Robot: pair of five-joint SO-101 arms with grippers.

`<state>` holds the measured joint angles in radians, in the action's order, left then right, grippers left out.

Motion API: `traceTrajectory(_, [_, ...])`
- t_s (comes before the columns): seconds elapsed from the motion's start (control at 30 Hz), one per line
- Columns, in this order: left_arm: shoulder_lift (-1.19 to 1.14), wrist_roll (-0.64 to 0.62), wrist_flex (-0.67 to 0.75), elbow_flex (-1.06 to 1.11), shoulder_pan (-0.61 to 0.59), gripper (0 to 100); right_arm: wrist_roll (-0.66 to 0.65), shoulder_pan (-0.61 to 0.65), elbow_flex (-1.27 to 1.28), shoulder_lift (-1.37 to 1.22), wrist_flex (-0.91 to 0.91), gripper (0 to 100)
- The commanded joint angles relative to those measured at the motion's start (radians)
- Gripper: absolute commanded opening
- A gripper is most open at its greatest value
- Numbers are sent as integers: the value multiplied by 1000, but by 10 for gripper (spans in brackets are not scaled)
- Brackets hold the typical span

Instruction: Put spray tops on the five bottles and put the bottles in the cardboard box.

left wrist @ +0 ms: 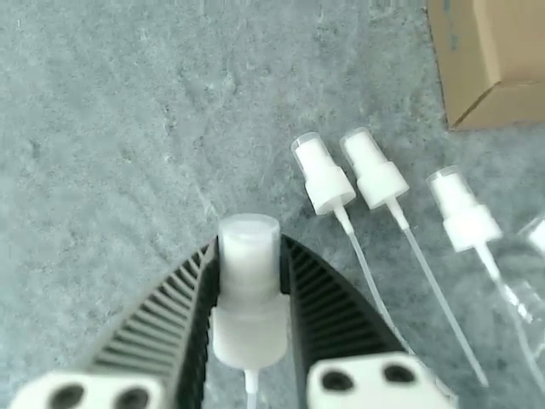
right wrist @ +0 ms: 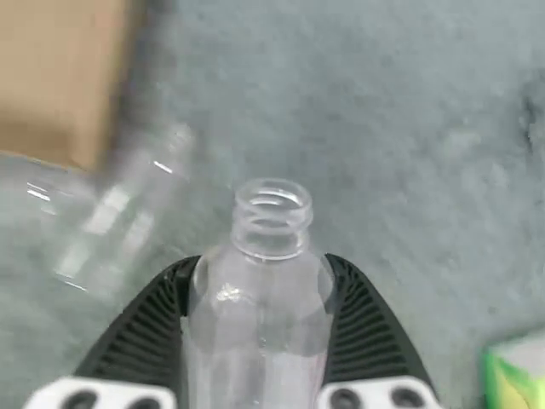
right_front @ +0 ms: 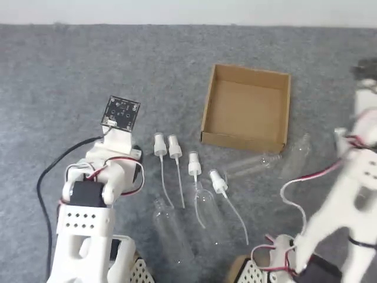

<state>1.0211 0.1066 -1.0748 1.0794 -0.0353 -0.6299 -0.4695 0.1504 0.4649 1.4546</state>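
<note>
Grey carpet (right_front: 59, 71), clear uncapped bottle (right wrist: 271, 264), white spray top (left wrist: 249, 285)

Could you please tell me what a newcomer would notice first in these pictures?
The left jaws are shut on a white spray top, held over the grey carpet, while the right jaws grip a clear uncapped bottle. In the high view's middle, four loose spray tops lie in a row nearer than the cardboard box.

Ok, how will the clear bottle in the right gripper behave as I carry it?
The bottle looks empty and thin-walled, so probably light and slightly squashable. Its smooth round body could twist or slip between the ribbed fingers of the right gripper. Laid on its side it would likely roll.
</note>
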Motion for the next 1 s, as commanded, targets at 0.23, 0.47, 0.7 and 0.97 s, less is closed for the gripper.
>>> traceTrajectory(0.23, [21,-63,-141,-587,-5,12,446,785,-34,140,-87,6])
traceTrajectory(0.47, [18,-141,-247,-964,5,12,531,1030,354,260,-444,6])
traceTrajectory(0.7, [18,-222,-212,-1033,15,12,529,1153,704,489,-699,6])
traceTrajectory(0.97, [14,-285,-86,-1012,172,11,520,1348,850,526,-872,6])
